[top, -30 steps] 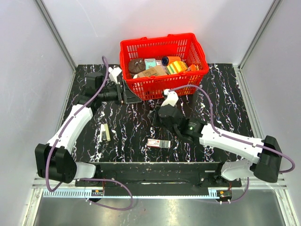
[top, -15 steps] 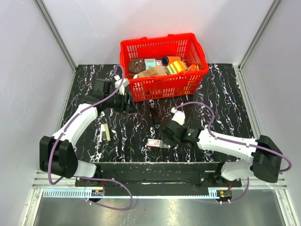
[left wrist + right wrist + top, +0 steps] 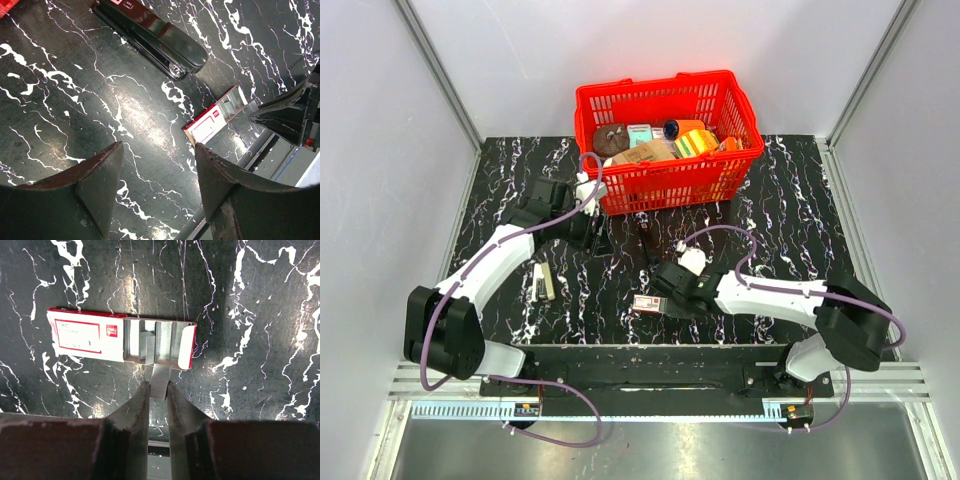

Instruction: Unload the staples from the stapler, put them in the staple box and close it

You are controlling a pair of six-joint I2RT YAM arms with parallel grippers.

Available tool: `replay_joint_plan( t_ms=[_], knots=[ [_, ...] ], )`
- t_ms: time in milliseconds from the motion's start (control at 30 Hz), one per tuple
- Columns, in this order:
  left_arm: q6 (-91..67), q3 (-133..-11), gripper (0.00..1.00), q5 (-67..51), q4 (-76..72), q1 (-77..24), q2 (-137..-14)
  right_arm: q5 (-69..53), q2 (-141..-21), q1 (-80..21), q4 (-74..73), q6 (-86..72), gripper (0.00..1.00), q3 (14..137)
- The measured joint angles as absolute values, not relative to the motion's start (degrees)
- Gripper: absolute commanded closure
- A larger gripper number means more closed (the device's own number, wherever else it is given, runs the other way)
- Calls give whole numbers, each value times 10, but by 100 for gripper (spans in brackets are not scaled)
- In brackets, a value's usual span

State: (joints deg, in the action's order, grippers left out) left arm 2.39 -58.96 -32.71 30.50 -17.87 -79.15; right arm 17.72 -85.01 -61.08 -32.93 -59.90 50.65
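Right pincer (image 3: 157, 390) is pinching a silver strip of staples (image 3: 159, 376), hard against the open end of the small red-and-white cardboard box (image 3: 90, 342), lower centre of the overhead view. Left pincer (image 3: 157, 150) hangs spread, nothing between its fingers, over bare surface. The slim black stapler (image 3: 645, 240) lies flat mid-frame, just below the red plastic basket (image 3: 665, 190). The black, white-veined table (image 3: 800, 210) has open room at right. Pale walls (image 3: 650, 40) close three sides.
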Motion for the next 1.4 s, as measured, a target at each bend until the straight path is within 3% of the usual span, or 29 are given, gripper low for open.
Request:
replay_joint_plan(
  t_ms=[1133, 1400],
  knots=[
    [32, -587, 37, -322, 305, -195, -791, 173, -901, -598, -328, -589, 91, 524],
    [32, -587, 38, -322, 305, -196, -791, 166, -911, -598, -328, -590, 87, 521]
  ],
)
